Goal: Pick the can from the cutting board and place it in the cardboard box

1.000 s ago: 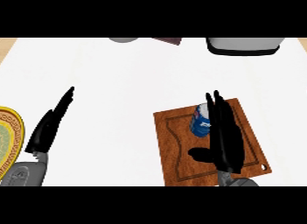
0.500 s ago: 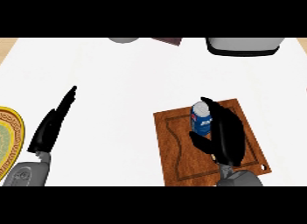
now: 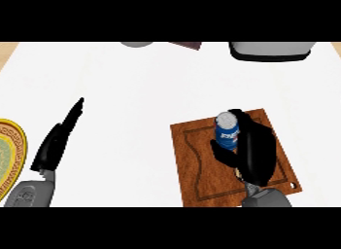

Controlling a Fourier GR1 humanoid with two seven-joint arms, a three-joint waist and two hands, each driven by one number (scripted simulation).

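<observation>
The can (image 3: 228, 130) stands upright on the cutting board (image 3: 201, 160), directly against the right hand (image 3: 253, 151), whose fingers and thumb curl round it; the left hand (image 3: 57, 142) rests open, well apart.

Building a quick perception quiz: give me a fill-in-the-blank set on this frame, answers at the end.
1. The blue can stands on the wooden ____.
2. The robot's ____ hand is curled around the can.
3. The left hand rests open beside the ____ plate at the view's left edge.
Missing words: cutting board; right; yellow
</observation>
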